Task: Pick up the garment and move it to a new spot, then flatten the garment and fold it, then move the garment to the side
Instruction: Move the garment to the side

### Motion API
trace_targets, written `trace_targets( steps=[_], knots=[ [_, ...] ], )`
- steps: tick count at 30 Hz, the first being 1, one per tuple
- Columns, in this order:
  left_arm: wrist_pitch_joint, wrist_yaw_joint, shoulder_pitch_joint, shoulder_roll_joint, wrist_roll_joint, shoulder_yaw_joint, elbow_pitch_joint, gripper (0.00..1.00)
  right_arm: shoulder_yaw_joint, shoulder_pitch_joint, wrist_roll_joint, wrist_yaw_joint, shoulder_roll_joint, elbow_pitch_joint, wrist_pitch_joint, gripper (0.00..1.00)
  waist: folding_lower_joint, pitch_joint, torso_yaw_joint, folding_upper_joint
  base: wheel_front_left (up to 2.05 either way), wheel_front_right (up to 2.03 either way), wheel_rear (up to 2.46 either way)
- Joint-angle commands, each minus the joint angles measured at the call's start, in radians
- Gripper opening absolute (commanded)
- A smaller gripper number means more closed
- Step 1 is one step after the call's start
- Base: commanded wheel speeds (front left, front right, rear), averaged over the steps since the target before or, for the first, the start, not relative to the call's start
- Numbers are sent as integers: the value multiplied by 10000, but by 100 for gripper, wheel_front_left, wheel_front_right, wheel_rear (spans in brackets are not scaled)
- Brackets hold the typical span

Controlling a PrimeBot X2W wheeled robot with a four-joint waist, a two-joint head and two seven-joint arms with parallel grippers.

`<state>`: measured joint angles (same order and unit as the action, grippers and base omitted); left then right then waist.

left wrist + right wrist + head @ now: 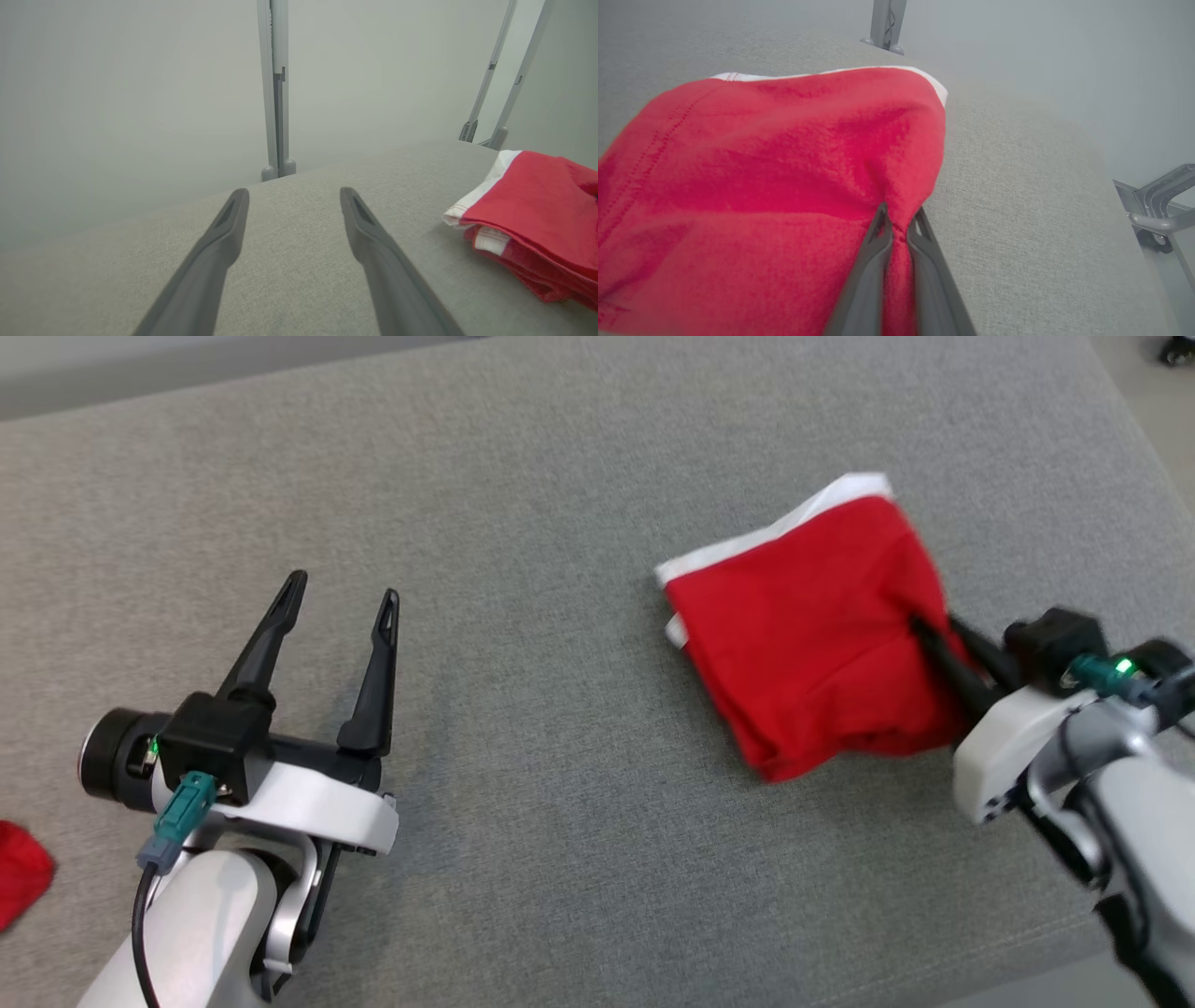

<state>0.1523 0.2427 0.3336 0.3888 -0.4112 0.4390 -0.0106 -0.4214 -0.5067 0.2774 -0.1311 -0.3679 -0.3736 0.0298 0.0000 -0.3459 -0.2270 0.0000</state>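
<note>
The garment (pixel 817 625) is red with a white trim, folded into a compact bundle on the right part of the grey cushioned surface (pixel 560 476). My right gripper (pixel 924 633) is shut on its right edge; in the right wrist view the two fingers pinch a ridge of the garment (pixel 784 186) at the right gripper (pixel 899 219). My left gripper (pixel 344 595) stands open over bare surface at the lower left, well apart from the bundle. In the left wrist view the left gripper (pixel 292 198) holds nothing, with the garment (pixel 532 210) off to its right.
Another bit of red cloth (pixel 21 873) lies at the left edge. The surface's front edge (pixel 1055 957) runs close under my right arm. Grey metal frame legs (pixel 276 93) stand beyond the far edge, and a frame part (pixel 1157 210) stands to the right.
</note>
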Motion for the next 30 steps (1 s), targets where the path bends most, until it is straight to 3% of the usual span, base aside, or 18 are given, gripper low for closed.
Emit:
trace_targets(
  steps=[1,12,19,20,21,22,23,30],
  knots=[
    [-22,-36,228,78,89,2,-57,100,51,-294,39,7,-178,-146,-132,0,0,-372,-283,0,0,0,0],
    [-518,-218,1244,266,603,405,-625,100,-346,-2545,-203,7,-2527,-2325,-1352,0,0,-1551,-472,0,0,0,0],
    [-713,-304,1641,317,794,577,-872,100,-158,-3548,-545,7,-3148,-3912,-2196,0,0,-1964,-383,0,0,0,0],
    [-728,-311,1683,326,799,594,-897,100,-63,-3663,-585,7,-3100,-4148,-2292,15,0,-2010,-369,0,0,0,0],
    [-746,-306,1720,336,820,602,-915,100,10,-3758,-611,7,-3026,-4367,-2386,41,0,-2046,-357,0,0,0,0],
    [-757,-305,1731,344,831,609,-928,100,101,-3857,-590,7,-2917,-4560,-2480,76,0,-2074,-344,0,0,0,0],
    [-770,-305,1738,357,831,609,-931,100,207,-3932,-586,7,-2838,-4796,-2546,100,0,-2099,-327,0,0,0,0],
    [-603,-215,1606,281,682,593,-735,100,1055,-3992,-444,7,-2268,-5898,-2928,100,0,-1922,-139,0,0,0,0]
  ],
)
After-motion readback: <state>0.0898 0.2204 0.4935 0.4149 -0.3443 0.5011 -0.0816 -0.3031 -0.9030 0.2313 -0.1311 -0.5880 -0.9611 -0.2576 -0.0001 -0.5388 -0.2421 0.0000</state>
